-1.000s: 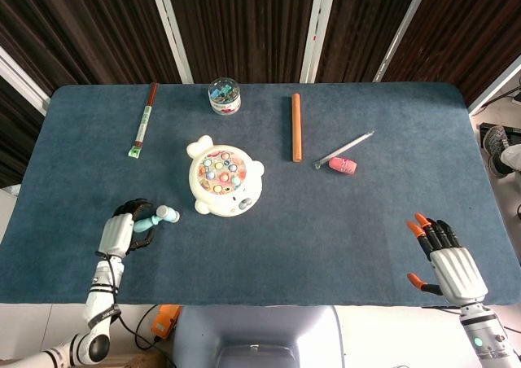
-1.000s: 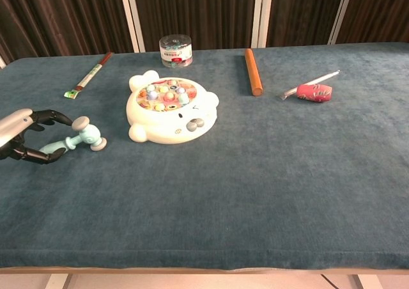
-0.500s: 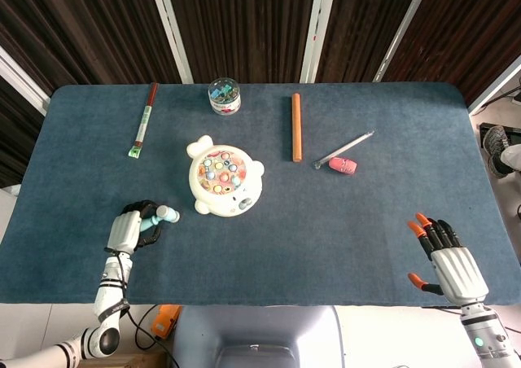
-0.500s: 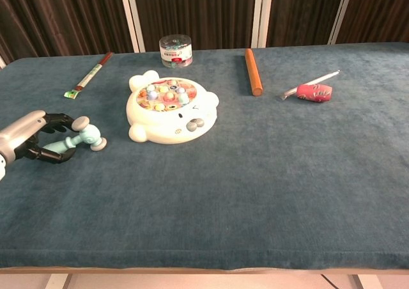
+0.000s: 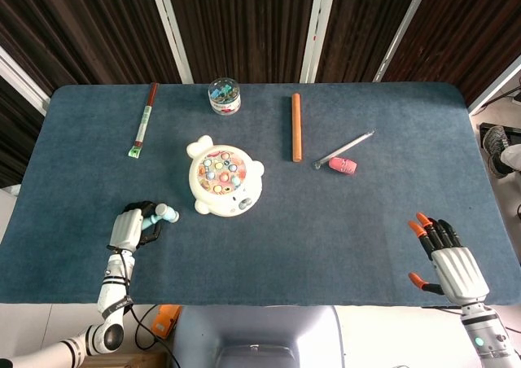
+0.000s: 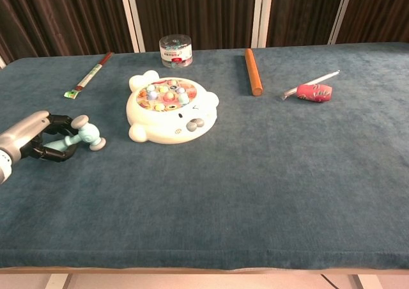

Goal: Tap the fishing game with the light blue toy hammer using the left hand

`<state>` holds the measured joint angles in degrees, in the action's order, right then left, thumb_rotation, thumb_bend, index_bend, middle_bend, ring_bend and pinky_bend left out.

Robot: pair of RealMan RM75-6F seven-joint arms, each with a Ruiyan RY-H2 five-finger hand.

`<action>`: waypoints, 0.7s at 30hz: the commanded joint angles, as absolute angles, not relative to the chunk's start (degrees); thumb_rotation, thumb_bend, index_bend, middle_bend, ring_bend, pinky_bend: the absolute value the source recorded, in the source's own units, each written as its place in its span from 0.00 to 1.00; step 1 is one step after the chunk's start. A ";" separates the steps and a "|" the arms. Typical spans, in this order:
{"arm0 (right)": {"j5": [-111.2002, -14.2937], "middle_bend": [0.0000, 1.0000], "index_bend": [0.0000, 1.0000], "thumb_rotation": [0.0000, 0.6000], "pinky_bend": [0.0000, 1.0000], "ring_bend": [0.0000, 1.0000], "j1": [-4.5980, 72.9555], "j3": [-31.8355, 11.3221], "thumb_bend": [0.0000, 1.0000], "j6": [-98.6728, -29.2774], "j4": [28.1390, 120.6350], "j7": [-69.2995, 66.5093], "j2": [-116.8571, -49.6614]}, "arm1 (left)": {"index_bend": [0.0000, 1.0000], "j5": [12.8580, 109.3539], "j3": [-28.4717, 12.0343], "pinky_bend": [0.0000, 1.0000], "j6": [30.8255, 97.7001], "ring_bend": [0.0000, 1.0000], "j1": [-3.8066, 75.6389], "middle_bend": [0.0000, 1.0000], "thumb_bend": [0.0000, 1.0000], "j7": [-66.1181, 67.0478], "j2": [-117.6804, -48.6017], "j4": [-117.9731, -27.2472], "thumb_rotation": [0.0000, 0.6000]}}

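The light blue toy hammer [image 6: 87, 135] lies on the blue cloth at the front left, its head pointing toward the fishing game. My left hand [image 6: 33, 139] has its dark fingers curled around the handle, leaving much of it in sight; in the head view the left hand [image 5: 130, 228] covers part of the handle and the hammer head [image 5: 167, 214] and upper handle show. The fishing game [image 5: 225, 179], a cream bear-shaped toy with coloured fish on top, stands just right of the hammer, also in the chest view [image 6: 171, 109]. My right hand [image 5: 446, 258] rests open at the front right, holding nothing.
A clear round jar [image 5: 224, 95] stands behind the game. An orange stick [image 5: 296, 126] lies to its right, then a silver rod with a pink object [image 5: 343, 165]. A red and green stick [image 5: 142, 129] lies at the far left.
My left hand has slid forward along the hammer's handle and its fingers have closed around it. The hammer has shifted only slightly. The right hand has not moved.
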<state>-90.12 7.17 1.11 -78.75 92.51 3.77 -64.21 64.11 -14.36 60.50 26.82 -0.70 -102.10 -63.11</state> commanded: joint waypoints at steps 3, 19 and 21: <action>-90.08 0.00 0.00 1.00 0.00 0.00 7.20 1.12 0.36 -78.69 92.50 3.86 -64.25 | 0.42 64.10 -14.30 0.18 60.45 0.24 26.88 0.31 0.49 -0.70 -102.22 -62.80 1.00; -89.95 0.00 0.00 1.00 0.00 0.00 7.25 1.12 0.36 -78.60 92.46 4.04 -64.31 | 0.57 64.96 -14.01 0.24 61.69 0.32 26.71 0.42 0.53 -1.30 -103.18 -61.80 1.00; -89.95 0.00 0.00 1.00 0.00 0.00 7.23 1.13 0.36 -78.63 92.47 4.00 -64.28 | 0.58 64.95 -14.04 0.24 61.70 0.32 26.70 0.43 0.53 -1.40 -103.27 -61.68 1.00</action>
